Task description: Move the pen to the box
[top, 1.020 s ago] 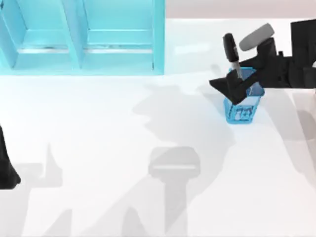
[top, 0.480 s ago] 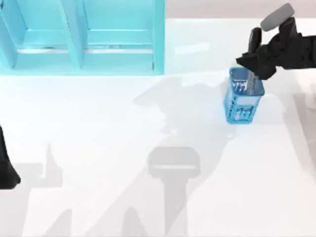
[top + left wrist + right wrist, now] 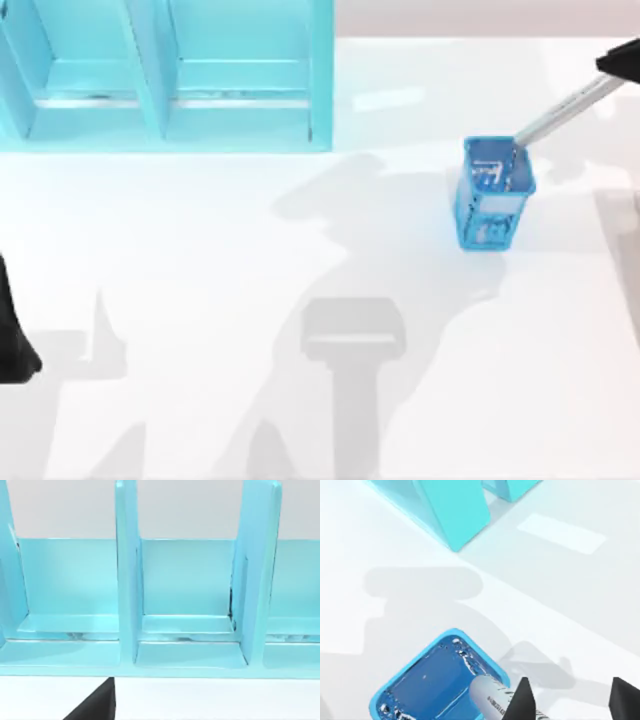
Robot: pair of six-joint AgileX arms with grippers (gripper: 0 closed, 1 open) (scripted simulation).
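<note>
One pen [image 3: 555, 112], one blue mesh holder [image 3: 490, 215], one cyan box [image 3: 322, 75] and two AgileX arms share the white bench [image 3: 250, 260] in our frame. The pen hangs tilted over the holder's mouth. Its long axis runs on a diagonal from the holder's far right corner out toward the right edge of the top view. The silver-grey barrel points down at the holder, with its blunt end over the rim at that corner. Whether it touches the mesh we cannot tell. The upper end of the pen meets a black shape at the frame's edge, beyond the holder. From the right wrist we see the right gripper [image 3: 572, 702] above and just beside the holder, its two black fingers [image 3: 522, 700] gripping the pen farther up, with the barrel passing behind one of them. The holder stands upright, its mouth facing up and nothing else showing inside it. The box sits well to the left of the holder, against the far side of the bench. Upright dividers split it into bays, and the left wrist view takes in one whole bay and parts of two more. The left arm [image 3: 14, 340] rests far from the holder at the left edge of the bench, and we cannot tell how its grip stands.
</note>
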